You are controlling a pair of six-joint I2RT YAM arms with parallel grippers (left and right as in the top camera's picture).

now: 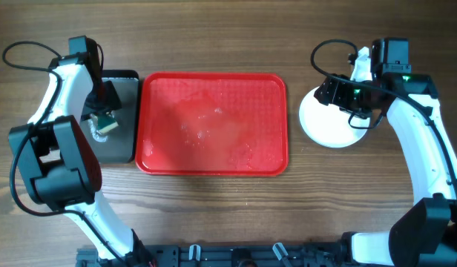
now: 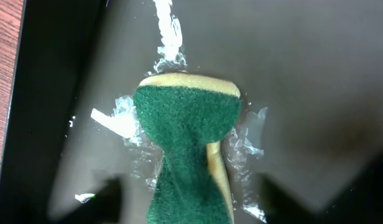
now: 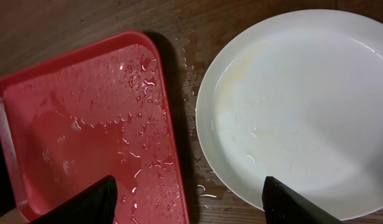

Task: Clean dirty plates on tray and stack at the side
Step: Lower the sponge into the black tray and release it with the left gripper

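The red tray [image 1: 212,169] lies at the table's middle, wet, with no plates on it; its corner shows in the right wrist view [image 3: 30,81]. A white plate [image 1: 329,126] sits on the wood right of the tray, also in the right wrist view [image 3: 303,106], wet and faintly smeared. No turquoise plates show. My right gripper [image 1: 340,93] is open and empty [image 3: 188,186], above the left side of the plate. My left gripper [image 1: 102,100] is open [image 2: 189,199], its fingers either side of a green and yellow sponge [image 2: 186,124] on the black tray.
The black tray [image 1: 123,144] lies just left of the red tray, with water reflecting white light around the sponge [image 1: 102,126]. Water drops lie on the wood [image 3: 188,68] between the red tray and the plate.
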